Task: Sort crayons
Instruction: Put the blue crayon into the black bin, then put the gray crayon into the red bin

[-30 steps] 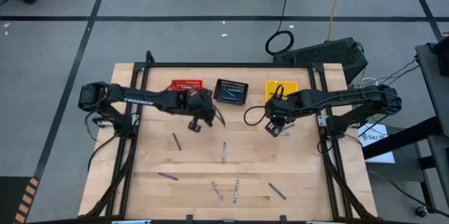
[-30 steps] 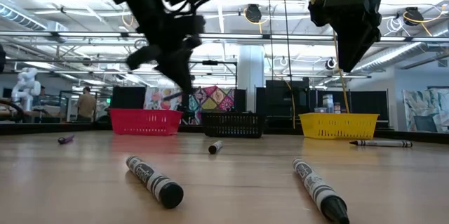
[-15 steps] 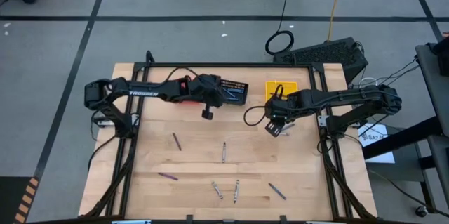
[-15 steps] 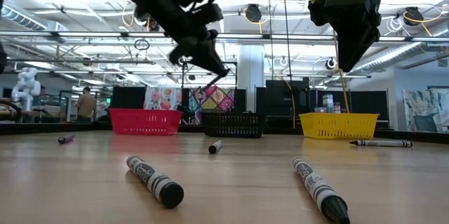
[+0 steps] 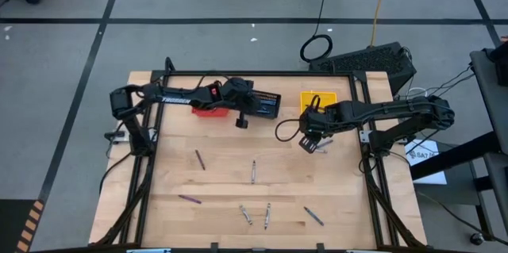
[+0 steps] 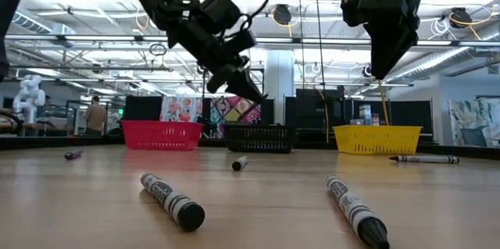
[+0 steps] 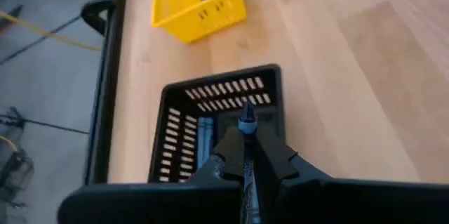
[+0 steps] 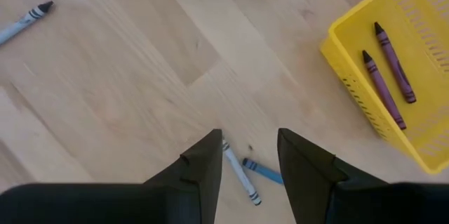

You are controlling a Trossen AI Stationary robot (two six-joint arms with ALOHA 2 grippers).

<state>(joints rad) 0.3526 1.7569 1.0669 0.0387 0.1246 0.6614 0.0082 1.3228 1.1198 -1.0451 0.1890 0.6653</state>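
Note:
My left gripper (image 5: 243, 118) hangs by the left side of the black basket (image 5: 263, 104), shut on a blue crayon (image 7: 246, 120) whose tip points at that basket (image 7: 210, 133). The red basket (image 5: 208, 109) is partly hidden under the left arm. In front of the yellow basket (image 5: 317, 99), my right gripper (image 5: 310, 143) hangs open and touches nothing. Below it, a grey crayon (image 8: 240, 172) and a blue crayon (image 8: 264, 172) lie on the table. Two purple crayons (image 8: 390, 66) lie in the yellow basket (image 8: 351, 76). Several more crayons (image 5: 253, 171) lie scattered on the near half of the table. My left gripper pinches the blue crayon's shaft (image 7: 246, 143) between its two fingers. The crayon lies along the fingers, and its pointed tip (image 7: 246, 115) sticks out past them. The fingers slant down toward the black basket from its left side. The crayon is lifted clear.
In the low view, two grey crayons (image 6: 173, 201) (image 6: 356, 211) lie close to the near edge, and others (image 6: 240, 163) (image 6: 426, 158) lie farther back. A purple crayon (image 5: 199, 159) lies left of centre. The three baskets stand in a row along the far edge.
My left gripper has carried the blue crayon up the table toward the far edge and to the right, from in front of the red basket to the black basket. It has turned, so its fingers now slant down at that basket. It has stayed shut.

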